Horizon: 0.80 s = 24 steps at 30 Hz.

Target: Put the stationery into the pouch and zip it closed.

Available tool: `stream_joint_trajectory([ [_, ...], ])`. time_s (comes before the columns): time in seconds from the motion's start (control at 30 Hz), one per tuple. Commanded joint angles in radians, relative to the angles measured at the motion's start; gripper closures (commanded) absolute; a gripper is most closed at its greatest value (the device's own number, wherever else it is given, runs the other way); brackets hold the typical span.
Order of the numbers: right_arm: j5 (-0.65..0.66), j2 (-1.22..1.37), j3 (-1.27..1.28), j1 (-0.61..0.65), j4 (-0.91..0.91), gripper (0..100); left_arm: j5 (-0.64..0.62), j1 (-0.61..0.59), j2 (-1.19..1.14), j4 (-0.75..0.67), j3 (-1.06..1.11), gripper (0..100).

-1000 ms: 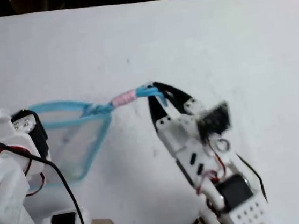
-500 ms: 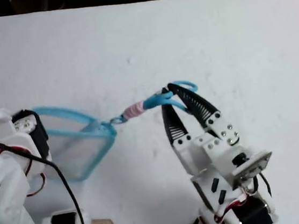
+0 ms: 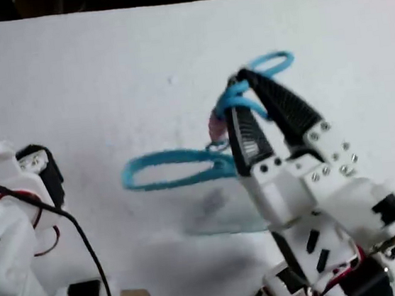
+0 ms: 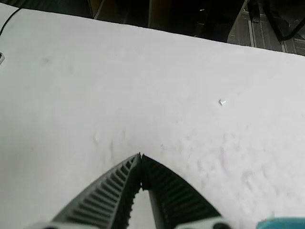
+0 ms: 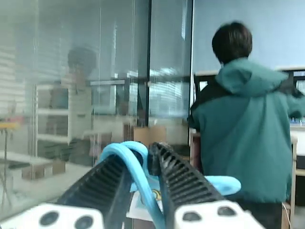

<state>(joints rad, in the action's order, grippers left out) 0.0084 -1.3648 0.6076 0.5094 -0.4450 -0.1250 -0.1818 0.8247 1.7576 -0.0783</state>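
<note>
Right gripper (image 3: 240, 92) jaws narrow, clamped on blue strap (image 3: 270, 61); pouch (image 3: 171, 168) dangles beneath, centre. Left gripper (image 4: 140, 158) jaws closed, empty, near-left.

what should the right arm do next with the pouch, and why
Probably lift it higher off the table: the right gripper is shut on the blue strap with the pouch dangling in the air, and the left gripper sits shut over the table, apart from it.
</note>
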Motion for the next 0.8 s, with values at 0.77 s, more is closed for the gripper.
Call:
stream_joint_trajectory([
  [0.77, 0.175, 0.917, -0.962, 0.114, -0.325, 98.2, -0.005, -0.004, 0.050, 0.026, -0.437, 97],
])
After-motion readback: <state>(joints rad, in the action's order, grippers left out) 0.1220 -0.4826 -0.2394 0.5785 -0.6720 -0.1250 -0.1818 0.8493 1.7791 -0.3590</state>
